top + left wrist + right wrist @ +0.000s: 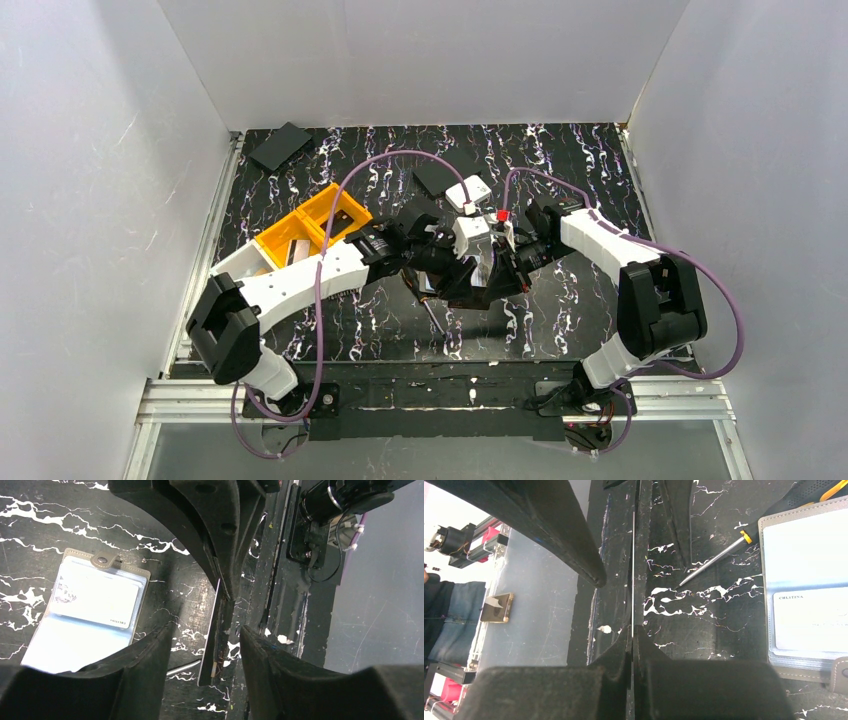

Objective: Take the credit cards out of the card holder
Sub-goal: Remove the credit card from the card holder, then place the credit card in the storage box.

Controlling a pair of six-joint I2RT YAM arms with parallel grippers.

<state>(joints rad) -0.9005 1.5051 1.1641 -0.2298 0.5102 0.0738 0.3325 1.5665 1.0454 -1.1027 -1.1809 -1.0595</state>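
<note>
**A:** Bins on the far left, is that right?

**B:** Yes. A yellow bin (300, 232) with compartments sits at the left of the black marbled desk (560, 160). A flat black rectangle (281, 145) lies beyond it in the far corner.

**A:** And the left gripper (206, 630)?

**B:** It is open. Its two fingers (150, 670) stand apart on either side of a credit card (212, 640) and do not touch it.

**A:** Where is the card holder (75, 647)?

**B:** It lies flat and unfolded on the desk, pale blue-grey inside facing up, snap tab at its edge. In the left wrist view it is to the left of the held card and apart from it. A second card (95, 602) with small print along one edge sits in its sleeve.

**A:** What is between the arms?

**B:** A screwdriver (711, 562) lies on the desk just beside the holder, its shaft pointing away from it. Farther back are another black rectangle (437, 178) and a white square box (467, 192).

**A:** And the right gripper (632, 630)?

**B:** It is clamped on the credit card, which shows edge-on as a thin line running out from the fingertips. I cannot tell whether the card's far end touches the desk.
</note>
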